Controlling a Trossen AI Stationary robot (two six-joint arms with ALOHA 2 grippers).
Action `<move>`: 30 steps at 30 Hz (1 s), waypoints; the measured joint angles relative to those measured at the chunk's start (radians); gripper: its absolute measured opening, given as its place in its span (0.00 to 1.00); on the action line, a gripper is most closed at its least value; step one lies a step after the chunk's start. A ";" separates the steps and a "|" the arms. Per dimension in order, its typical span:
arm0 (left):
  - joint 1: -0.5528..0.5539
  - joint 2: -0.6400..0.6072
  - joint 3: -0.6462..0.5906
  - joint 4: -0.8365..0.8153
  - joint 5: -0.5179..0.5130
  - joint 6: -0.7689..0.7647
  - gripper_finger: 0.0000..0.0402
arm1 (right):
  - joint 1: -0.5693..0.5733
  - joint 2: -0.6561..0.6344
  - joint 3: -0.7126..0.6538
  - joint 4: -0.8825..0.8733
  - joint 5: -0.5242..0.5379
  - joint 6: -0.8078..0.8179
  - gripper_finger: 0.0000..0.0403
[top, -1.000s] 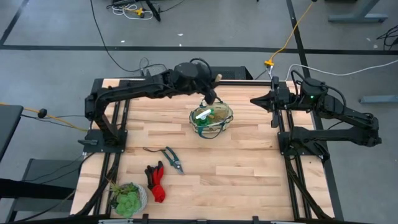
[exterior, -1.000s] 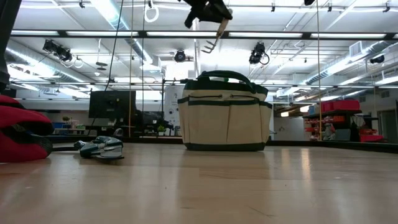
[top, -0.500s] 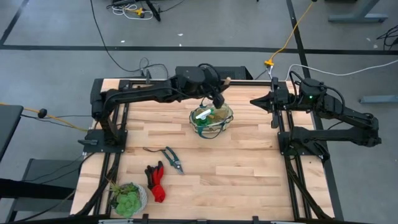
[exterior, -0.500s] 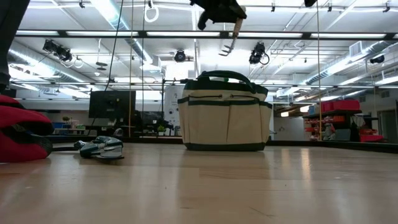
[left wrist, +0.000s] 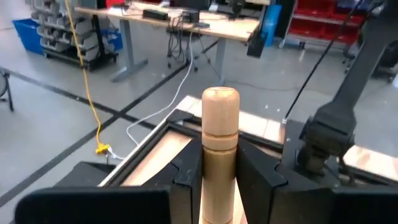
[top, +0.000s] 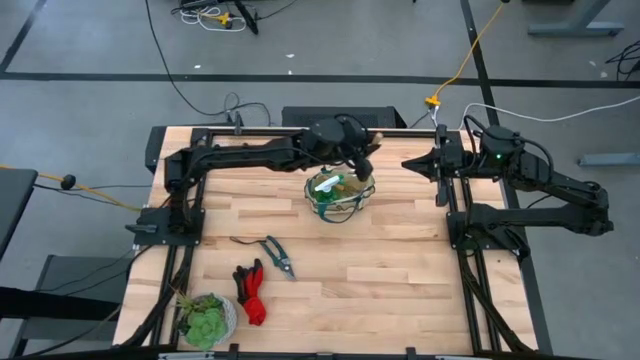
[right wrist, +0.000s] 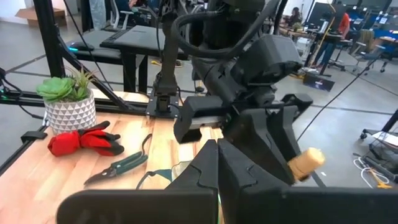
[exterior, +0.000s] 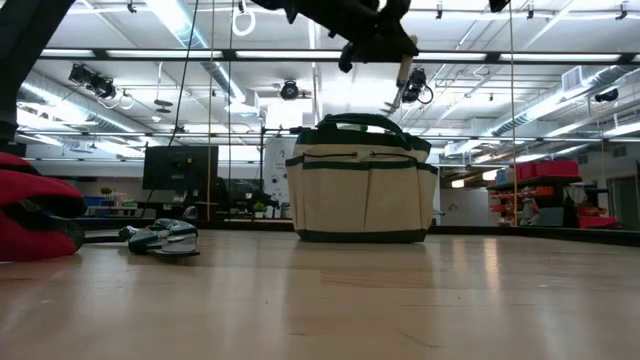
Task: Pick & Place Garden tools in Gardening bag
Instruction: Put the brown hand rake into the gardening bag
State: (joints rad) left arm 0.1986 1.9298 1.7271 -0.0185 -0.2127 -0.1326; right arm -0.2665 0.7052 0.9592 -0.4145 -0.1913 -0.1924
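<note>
The tan gardening bag (top: pixel 340 190) with dark green trim stands at the table's far middle and also shows in the low view (exterior: pixel 362 190). A green round piece with a white handle (top: pixel 326 183) lies inside it. My left gripper (top: pixel 361 160) hovers over the bag's far right rim, shut on a wooden-handled hand fork (exterior: pixel 400 85). My right gripper (top: pixel 418 162) waits shut at the table's far right. Green-handled pruning shears (top: pixel 276 254) and red-and-black gloves (top: pixel 250 291) lie flat on the table near the left. My left gripper pinches the fork's wooden handle (left wrist: pixel 219 155) between its two fingers. The handle's rounded free end (left wrist: pixel 220 102) sticks out past the fingertips. The fork is lifted clear, and its metal tines (exterior: pixel 396 100) hang down just above the bag's top.
A leafy green plant in a pale pot (top: pixel 205 318) stands at the near left corner. The black arm frames run along both table sides. The bag's thin dark handles (exterior: pixel 355 122) loop over its opening. Bare wood lies between the bag and the near edge.
My left gripper has moved toward the table's right edge, from the middle of the bag's far side across to its far right rim, carrying the fork. The fork has tipped more upright and its tines have come lower, closer to the bag's top.
</note>
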 joint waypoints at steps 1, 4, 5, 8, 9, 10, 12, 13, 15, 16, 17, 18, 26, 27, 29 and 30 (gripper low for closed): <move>0.000 0.000 -0.001 -0.009 -0.001 0.000 0.20 | 0.000 0.000 0.000 0.000 0.000 0.000 0.00; 0.000 -0.002 -0.001 0.012 -0.004 0.009 0.20 | 0.000 0.000 0.000 -0.001 0.000 0.000 0.00; 0.000 -0.002 -0.001 0.012 -0.007 0.013 0.20 | 0.000 0.000 0.000 -0.001 0.000 0.000 0.00; 0.000 -0.002 -0.001 0.005 -0.014 0.014 0.20 | 0.000 0.000 0.000 -0.007 0.000 -0.002 0.00; 0.000 -0.002 -0.001 0.005 -0.011 0.014 0.20 | 0.000 0.000 0.000 -0.007 0.000 -0.004 0.00; 0.000 -0.002 -0.001 0.004 -0.011 0.014 0.20 | 0.000 0.000 0.000 -0.007 0.000 -0.004 0.00; 0.000 -0.002 -0.001 -0.012 -0.008 0.014 0.20 | 0.000 0.000 0.000 -0.007 0.000 -0.004 0.00; -0.001 -0.002 -0.001 -0.021 -0.008 0.014 0.20 | 0.000 0.000 0.000 -0.007 0.000 -0.004 0.00; -0.002 -0.002 -0.001 -0.034 -0.008 0.014 0.20 | 0.000 0.000 0.000 -0.008 0.000 -0.004 0.00; -0.004 -0.002 -0.001 -0.035 -0.008 0.013 0.20 | 0.000 0.000 0.000 -0.007 0.000 -0.004 0.00; -0.006 -0.002 -0.001 -0.039 -0.008 0.011 0.20 | 0.000 0.000 0.000 -0.008 0.000 -0.004 0.00; -0.008 -0.002 -0.001 -0.044 -0.010 0.011 0.20 | 0.000 0.000 0.000 -0.008 0.000 -0.004 0.00; -0.032 0.055 -0.002 -0.049 -0.038 0.010 0.20 | 0.000 0.000 0.000 -0.008 0.000 -0.004 0.00; -0.035 0.067 -0.002 -0.030 -0.047 0.010 0.20 | 0.000 0.000 0.000 -0.008 0.000 -0.004 0.00; -0.037 0.081 0.000 -0.032 -0.065 0.009 0.20 | 0.000 0.000 0.000 -0.009 0.000 -0.003 0.00; -0.037 0.086 0.000 -0.031 -0.072 0.009 0.20 | 0.000 0.000 0.000 -0.009 0.000 -0.004 0.00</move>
State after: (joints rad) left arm 0.1616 2.0160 1.7275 -0.0497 -0.2848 -0.1234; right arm -0.2666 0.7055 0.9592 -0.4232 -0.1914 -0.1961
